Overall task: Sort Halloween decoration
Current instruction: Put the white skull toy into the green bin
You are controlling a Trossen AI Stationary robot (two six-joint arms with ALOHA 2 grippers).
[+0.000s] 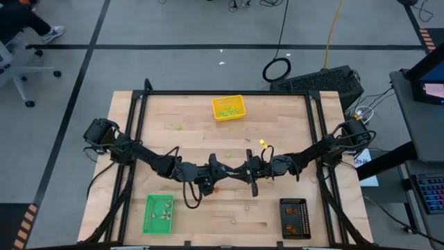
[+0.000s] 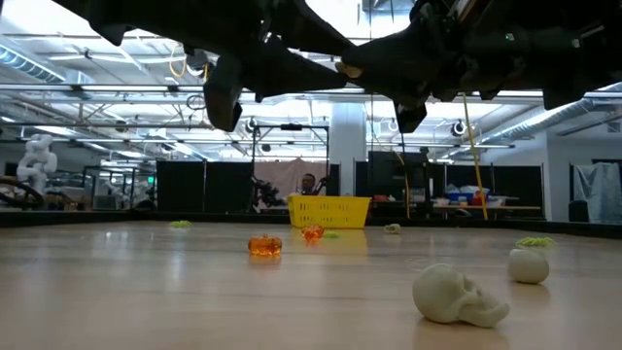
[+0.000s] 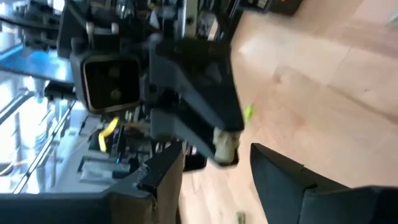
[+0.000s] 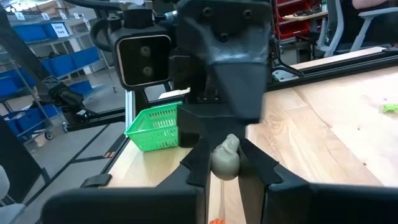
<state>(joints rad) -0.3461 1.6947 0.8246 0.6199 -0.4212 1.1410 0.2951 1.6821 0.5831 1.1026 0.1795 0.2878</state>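
- right gripper (image 4: 225,163): fingers clamped on a pale skull piece (image 4: 225,157), held above mid-table, facing the left gripper (image 3: 214,163).
- left gripper: fingers apart, set either side of the same skull; it looks like a handover.
- risk: if the right fingers release before the left ones close, the skull drops and rolls.
- risk: the grip is on a rounded surface, so the piece may squirt out sideways.
- risk: the two grippers sit nearly touching; a misjudged approach could knock them together.
- farther off: another skull (image 2: 457,294) and an orange piece (image 2: 264,247) lie loose on the table (image 1: 291,139).
- the green tray (image 1: 158,213), black tray (image 1: 294,217) and yellow tray (image 1: 228,107) stand well apart.
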